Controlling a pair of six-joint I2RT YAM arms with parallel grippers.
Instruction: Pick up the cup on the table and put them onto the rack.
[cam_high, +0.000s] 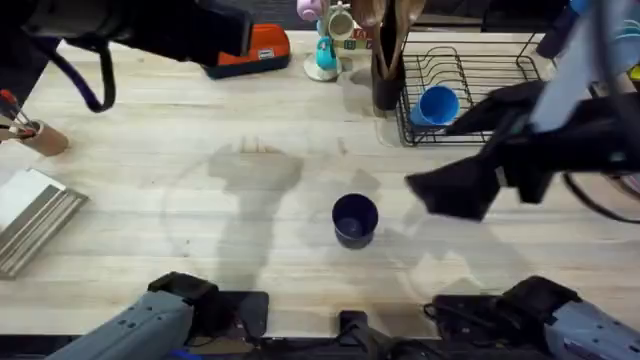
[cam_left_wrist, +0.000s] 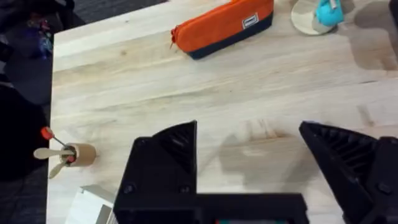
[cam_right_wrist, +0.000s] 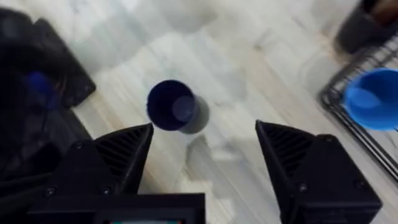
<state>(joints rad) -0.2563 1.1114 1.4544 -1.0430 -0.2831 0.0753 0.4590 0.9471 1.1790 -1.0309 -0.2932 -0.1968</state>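
The rack (cam_high: 470, 85) at the bench's far side, right of centre, is partly covered in the overhead view by the blurred right arm (cam_high: 560, 130). The light blue cup (cam_right_wrist: 373, 99) is cropped in the right wrist view. The left arm (cam_high: 130, 30) appears dark and blurred.

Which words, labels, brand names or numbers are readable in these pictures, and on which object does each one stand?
No text can be read.
Orange fabric pencil case with dark base: a small white label, too blurred to read.
Light blue plastic cup in the black wire rack: no marking seen.
Dark navy plastic cup on the table: no marking seen.
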